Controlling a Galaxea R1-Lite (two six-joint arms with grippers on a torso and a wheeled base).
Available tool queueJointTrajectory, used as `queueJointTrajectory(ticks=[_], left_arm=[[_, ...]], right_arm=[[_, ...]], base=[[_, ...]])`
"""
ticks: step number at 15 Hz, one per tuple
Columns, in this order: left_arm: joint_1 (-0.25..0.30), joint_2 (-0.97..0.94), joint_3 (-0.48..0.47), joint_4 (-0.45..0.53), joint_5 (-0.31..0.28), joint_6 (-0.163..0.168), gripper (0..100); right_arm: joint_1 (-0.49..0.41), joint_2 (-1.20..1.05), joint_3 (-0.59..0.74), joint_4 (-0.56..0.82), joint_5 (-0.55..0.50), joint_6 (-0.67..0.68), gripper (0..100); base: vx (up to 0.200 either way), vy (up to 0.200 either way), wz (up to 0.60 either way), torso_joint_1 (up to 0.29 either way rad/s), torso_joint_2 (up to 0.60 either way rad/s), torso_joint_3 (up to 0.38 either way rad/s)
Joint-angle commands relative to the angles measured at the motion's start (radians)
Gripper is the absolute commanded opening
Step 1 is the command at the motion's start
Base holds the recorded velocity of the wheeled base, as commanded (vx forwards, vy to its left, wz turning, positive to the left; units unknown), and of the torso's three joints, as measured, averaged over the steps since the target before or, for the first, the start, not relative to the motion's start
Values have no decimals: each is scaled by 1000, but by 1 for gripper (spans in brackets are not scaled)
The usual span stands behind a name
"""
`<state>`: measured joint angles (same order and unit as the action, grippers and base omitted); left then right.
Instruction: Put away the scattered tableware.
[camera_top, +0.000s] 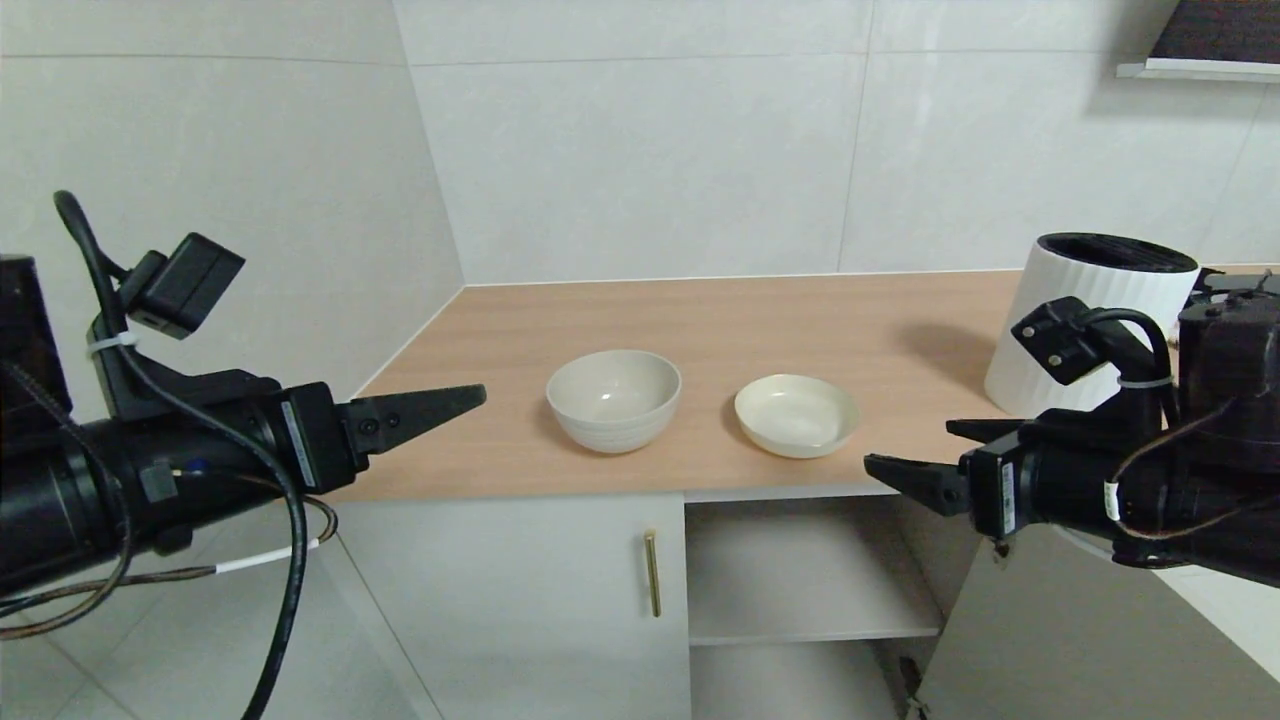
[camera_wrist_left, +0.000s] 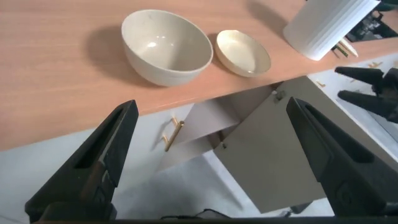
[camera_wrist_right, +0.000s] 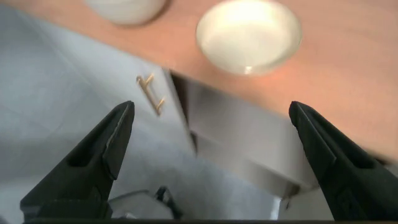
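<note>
Wood-grain table (camera_top: 760, 320) carries a cream deep bowl (camera_top: 613, 398) at left and a shallow dish (camera_top: 796, 414) at right, both near its front edge above the open cabinet shelf (camera_top: 800, 590), their likely destination. The left gripper (camera_top: 475, 395) and right gripper (camera_top: 908, 445) hang spread wide and empty, flanking both.

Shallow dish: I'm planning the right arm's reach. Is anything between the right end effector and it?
Nothing visible. The right end effector is open beside the shallow dish, only bare counter between them.
</note>
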<state>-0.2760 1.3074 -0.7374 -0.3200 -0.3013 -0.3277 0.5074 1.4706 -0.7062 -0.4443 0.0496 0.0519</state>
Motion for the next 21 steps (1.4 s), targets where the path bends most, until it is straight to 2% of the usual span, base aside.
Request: queueJointTrajectory(ticks=[1,3,4,5,7,8,9,10,11,12,14,15,16,18,21], left_arm=[[0,56,-105,76,1,-1,100],[0,131,-277,229,8,1,100],[0,148,-321,266,8,1,100],[0,213,-451,397,53,1,100],[-5,294,-517,472,189,-5,100],[-28,351,-534,472,269,-13,100],[-58,392,-551,464,352,-44,100],[-95,431,-563,449,410,-91,100],[-112,455,-571,432,438,-125,100],[-118,486,-576,411,462,-134,100],[-124,520,-576,387,504,-136,100],[-129,549,-574,364,550,-136,100],[-134,569,-574,346,571,-134,100],[-138,604,-576,297,590,-133,100],[-140,653,-599,288,590,-131,100]], right_arm=[[-7,51,-53,-21,0,-4,100],[-41,122,-177,22,-28,0,100],[-49,140,-213,55,-43,0,100],[-61,195,-348,214,-86,14,100],[-66,229,-452,368,-93,160,100],[-66,264,-490,394,-105,195,100],[-66,284,-519,395,-155,195,100],[-64,316,-535,395,-212,198,100],[-63,330,-535,392,-251,200,100],[-63,341,-538,389,-267,200,100],[-63,343,-536,389,-272,203,100],[-63,344,-533,389,-278,204,100],[-61,349,-532,387,-283,204,100],[-60,358,-533,387,-287,204,100],[-60,356,-532,378,-290,204,100]], base=[[0,0,0,22,-51,-27],[0,0,0,0,0,0],[0,0,0,0,0,0],[0,0,0,0,0,0],[0,0,0,0,0,0],[0,0,0,0,0,0],[0,0,0,0,0,0],[0,0,0,0,0,0],[0,0,0,0,0,0],[0,0,0,0,0,0],[0,0,0,0,0,0],[0,0,0,0,0,0],[0,0,0,0,0,0],[0,0,0,0,0,0],[0,0,0,0,0,0]])
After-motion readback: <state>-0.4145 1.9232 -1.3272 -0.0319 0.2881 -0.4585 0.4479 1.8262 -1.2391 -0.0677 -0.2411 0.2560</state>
